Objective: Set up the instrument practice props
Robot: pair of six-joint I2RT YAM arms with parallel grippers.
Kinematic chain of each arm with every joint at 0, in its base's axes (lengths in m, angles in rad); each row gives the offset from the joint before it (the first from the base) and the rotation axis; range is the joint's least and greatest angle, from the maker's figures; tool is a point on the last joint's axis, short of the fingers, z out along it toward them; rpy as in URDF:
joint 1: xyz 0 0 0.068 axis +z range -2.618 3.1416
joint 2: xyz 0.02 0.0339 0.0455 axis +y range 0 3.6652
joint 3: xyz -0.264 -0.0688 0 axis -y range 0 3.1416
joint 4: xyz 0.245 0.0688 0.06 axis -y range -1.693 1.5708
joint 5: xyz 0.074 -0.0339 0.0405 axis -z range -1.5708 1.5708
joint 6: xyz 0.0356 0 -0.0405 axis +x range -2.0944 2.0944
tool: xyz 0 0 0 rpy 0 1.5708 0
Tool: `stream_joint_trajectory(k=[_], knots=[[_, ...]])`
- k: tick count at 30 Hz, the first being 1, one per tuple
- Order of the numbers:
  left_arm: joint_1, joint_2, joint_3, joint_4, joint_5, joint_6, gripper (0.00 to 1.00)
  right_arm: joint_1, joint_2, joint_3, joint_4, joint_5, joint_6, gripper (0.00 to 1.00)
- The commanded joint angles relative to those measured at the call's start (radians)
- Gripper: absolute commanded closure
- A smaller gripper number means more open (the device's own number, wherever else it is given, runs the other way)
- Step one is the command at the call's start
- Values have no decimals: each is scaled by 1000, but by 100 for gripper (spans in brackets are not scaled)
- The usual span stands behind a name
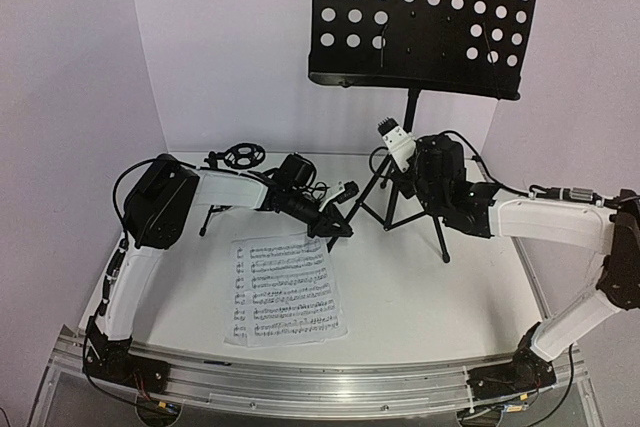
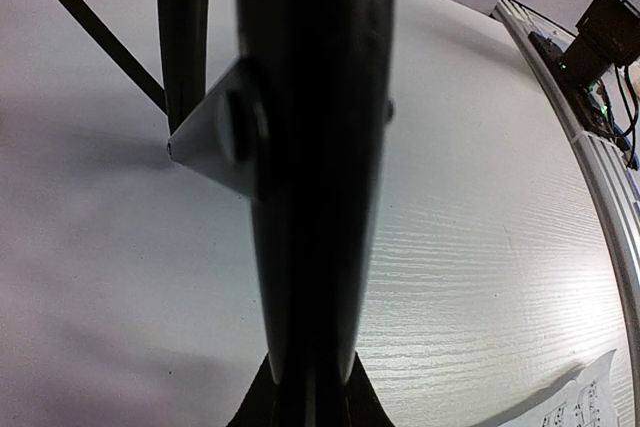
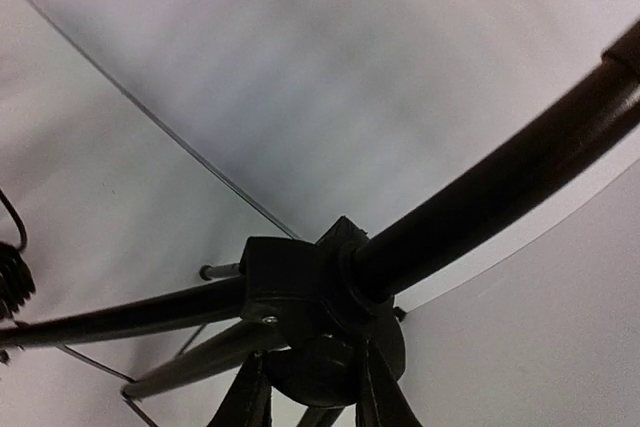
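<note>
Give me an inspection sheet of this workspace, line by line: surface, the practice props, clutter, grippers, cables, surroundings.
Surface: white wood-grain table.
Job's things: music stand upright at the back, no pages on its tray; sheet music flat on the table; mic stand behind the left arm, partly hidden; microphone not made out.
Clutter: nothing seen.
Grippers: left gripper at a stand leg, grip cannot be told; right gripper shut on the stand's tripod hub.
Cables: black leads loop along both arms; wires at the bases.
Surroundings: white backdrop; metal rail along the near edge.
</note>
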Motion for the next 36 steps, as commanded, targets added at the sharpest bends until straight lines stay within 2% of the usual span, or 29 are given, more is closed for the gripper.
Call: stream_joint_trajectory(k=[1, 13, 21, 29, 31, 36], knots=[[5, 39, 18, -19, -39, 20, 100, 2, -19, -42, -46, -40, 486, 100], [8, 35, 15, -23, -36, 23, 100, -1, -9, -69, -43, -89, 994, 100], [11, 36, 11, -20, -34, 26, 100, -34, -36, -117, -16, -166, 1420, 100], [11, 35, 10, -18, -34, 26, 100, -63, -43, -187, 107, -226, 1851, 100], [11, 36, 10, -18, -34, 26, 100, -65, -32, -190, 142, -238, 1897, 100], [11, 32, 10, -18, -35, 25, 100, -67, -33, -169, 155, -265, 1817, 100]])
